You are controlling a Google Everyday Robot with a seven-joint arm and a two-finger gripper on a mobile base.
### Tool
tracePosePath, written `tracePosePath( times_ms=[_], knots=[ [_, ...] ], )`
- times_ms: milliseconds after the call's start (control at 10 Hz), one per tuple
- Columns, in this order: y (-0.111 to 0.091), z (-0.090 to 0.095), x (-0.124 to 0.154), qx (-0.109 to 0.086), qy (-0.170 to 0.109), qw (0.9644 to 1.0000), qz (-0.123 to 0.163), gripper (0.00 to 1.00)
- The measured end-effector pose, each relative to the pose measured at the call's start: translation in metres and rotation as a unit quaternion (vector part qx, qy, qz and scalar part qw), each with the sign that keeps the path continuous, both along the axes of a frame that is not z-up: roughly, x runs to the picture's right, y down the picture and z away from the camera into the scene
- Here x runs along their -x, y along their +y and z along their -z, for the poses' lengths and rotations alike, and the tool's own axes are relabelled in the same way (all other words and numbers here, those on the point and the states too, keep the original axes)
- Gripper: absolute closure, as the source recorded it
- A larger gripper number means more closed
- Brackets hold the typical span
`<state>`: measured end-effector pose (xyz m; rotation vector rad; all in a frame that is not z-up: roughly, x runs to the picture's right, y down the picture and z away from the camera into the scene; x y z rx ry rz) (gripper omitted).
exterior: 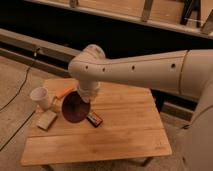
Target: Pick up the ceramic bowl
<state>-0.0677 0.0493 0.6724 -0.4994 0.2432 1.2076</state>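
Maroon-purple, the round ceramic bowl [74, 108] hung tilted above the pale wooden table [125, 130], beside the white cup [40, 96], its rim clamped by the gripper [85, 96]. Raising it slowly and steadily would probably prevent slipping.

Gripper [85, 101] on tilted ceramic bowl [74, 108] — above table [125, 130]

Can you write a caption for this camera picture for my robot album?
Robot gripper holds the tilted ceramic bowl above a wooden table.
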Motion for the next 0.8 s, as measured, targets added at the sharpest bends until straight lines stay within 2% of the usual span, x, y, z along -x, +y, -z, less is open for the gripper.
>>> tracePosePath(
  times_ms=[100,200,500,800],
  knots=[
    [-0.001,0.003,-0.005,-0.001,0.008,1.0000,-0.005,1.00],
    [-0.001,0.008,-0.016,0.000,0.030,0.9994,-0.016,1.00],
    [-0.001,0.008,-0.028,0.002,0.064,0.9974,-0.034,1.00],
    [0.000,0.006,-0.021,0.004,0.072,0.9967,-0.036,1.00]
  ],
)
